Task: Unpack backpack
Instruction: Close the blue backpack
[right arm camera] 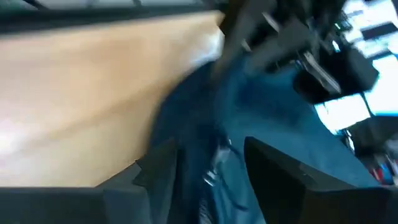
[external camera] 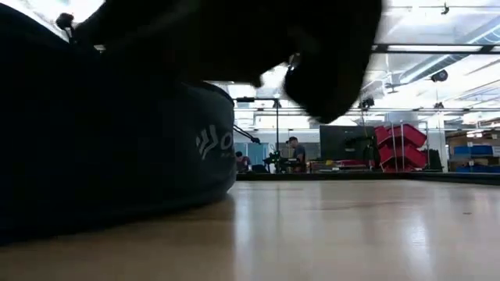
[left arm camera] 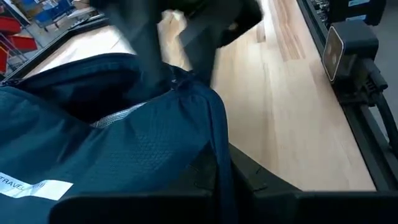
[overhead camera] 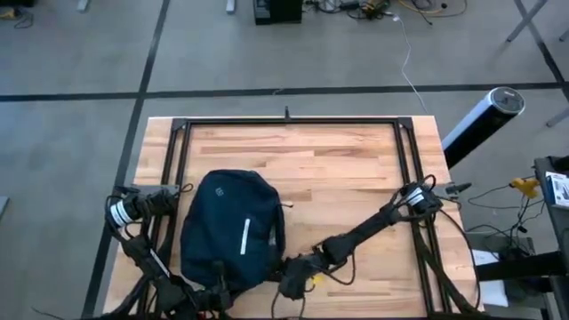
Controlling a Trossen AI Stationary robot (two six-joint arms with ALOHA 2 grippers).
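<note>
Large dark navy soft fabric backpack [overhead camera: 233, 229], rounded and floppy, lying flat on the pale wooden butcher-block table [overhead camera: 338, 169], toward its near left part. Short white stripe [overhead camera: 245, 236] down the outer panel; white printed label [left arm camera: 30, 185] visible in the left wrist view; pale logo [external camera: 212, 142] on the side wall in the low view. Mouth gaping slightly, with a strip of silvery-grey lining [left arm camera: 118, 115] showing inside the dark opening.

Right gripper [right arm camera: 208, 163] at the near edge of the bag, fingers parted to a moderate gap and straddling a fold of navy fabric with a zip line running between them; cannot tell whether pressed closed on it, view smeared. From above, same gripper [overhead camera: 293, 277] just beside the bag's lower right corner, touching or nearly touching the cloth.

Left gripper [overhead camera: 218, 289] at the bag's near rim, directly beside the right one; spread of its fingers not discernible.

Black metal frame rails [overhead camera: 293, 122] bordering the table beyond both claws. Dark arm bulk filling the upper low view, blocking most of the bag's top. A seated person [external camera: 295, 153] far off in the room behind.
</note>
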